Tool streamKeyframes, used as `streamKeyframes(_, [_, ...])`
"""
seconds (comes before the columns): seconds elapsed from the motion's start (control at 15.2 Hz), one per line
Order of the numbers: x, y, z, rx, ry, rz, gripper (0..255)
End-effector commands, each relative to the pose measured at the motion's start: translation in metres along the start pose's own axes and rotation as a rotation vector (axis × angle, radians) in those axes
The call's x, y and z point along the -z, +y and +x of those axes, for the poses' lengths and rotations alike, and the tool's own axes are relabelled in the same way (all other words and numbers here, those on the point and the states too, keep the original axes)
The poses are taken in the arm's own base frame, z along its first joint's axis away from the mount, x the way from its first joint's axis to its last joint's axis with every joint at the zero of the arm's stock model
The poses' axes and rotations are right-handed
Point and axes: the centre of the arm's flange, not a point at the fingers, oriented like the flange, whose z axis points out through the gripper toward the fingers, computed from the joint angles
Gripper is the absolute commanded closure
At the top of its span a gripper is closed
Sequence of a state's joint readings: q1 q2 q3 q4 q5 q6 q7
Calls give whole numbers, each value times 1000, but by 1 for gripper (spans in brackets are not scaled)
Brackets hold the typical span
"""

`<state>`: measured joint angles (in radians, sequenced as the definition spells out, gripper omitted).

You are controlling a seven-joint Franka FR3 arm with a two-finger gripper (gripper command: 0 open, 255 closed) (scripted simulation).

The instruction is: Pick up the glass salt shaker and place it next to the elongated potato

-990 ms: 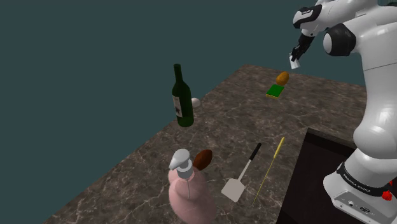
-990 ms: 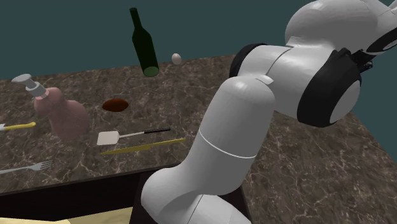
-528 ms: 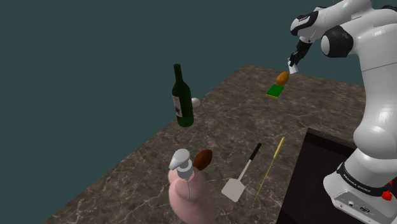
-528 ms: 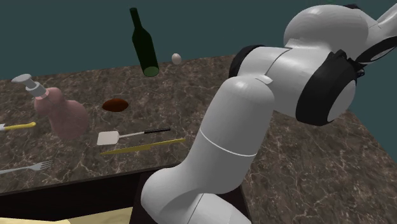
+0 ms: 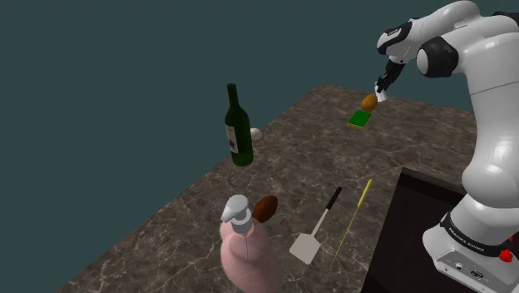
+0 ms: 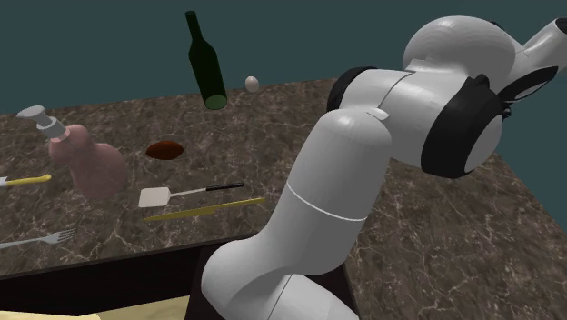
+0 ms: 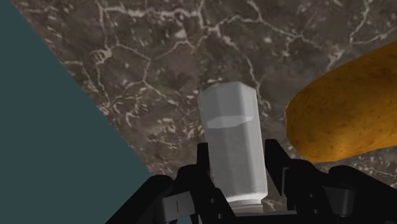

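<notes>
The salt shaker (image 7: 232,149) is a pale, faceted, see-through jar, clasped between my black fingers (image 7: 205,167) in the wrist view. An orange-brown elongated potato (image 7: 347,111) lies just beside it on the dark marbled counter. In the shoulder view my gripper (image 5: 382,93) hangs low over the far end of the counter, with the small white shaker (image 5: 381,96) at its tip, right beside the potato (image 5: 368,102). The gripper is shut on the shaker.
A green pad (image 5: 360,120) lies by the potato. Nearer the middle stand a dark green wine bottle (image 5: 237,129) and a small white egg-like thing (image 5: 256,133). Close to the front are a pink pump bottle (image 5: 247,247), a brown potato (image 5: 265,208), a spatula (image 5: 316,230) and a yellow stick (image 5: 353,220).
My gripper has come down and toward the shoulder view's left with the shaker, ending close beside the orange potato. Nothing else on the counter has moved.
</notes>
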<state>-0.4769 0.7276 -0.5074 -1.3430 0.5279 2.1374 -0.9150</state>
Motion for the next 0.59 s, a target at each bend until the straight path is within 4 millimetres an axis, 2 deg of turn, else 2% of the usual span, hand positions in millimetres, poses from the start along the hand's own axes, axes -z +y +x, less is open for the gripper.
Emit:
streamKeyframes(0.0, [0, 0, 0, 0, 0, 0, 255])
streamKeyframes(0.26, [0, 0, 0, 0, 0, 0, 255])
streamKeyframes(0.33, [0, 0, 0, 0, 0, 0, 0])
streamKeyframes(0.53, [0, 0, 0, 0, 0, 0, 0])
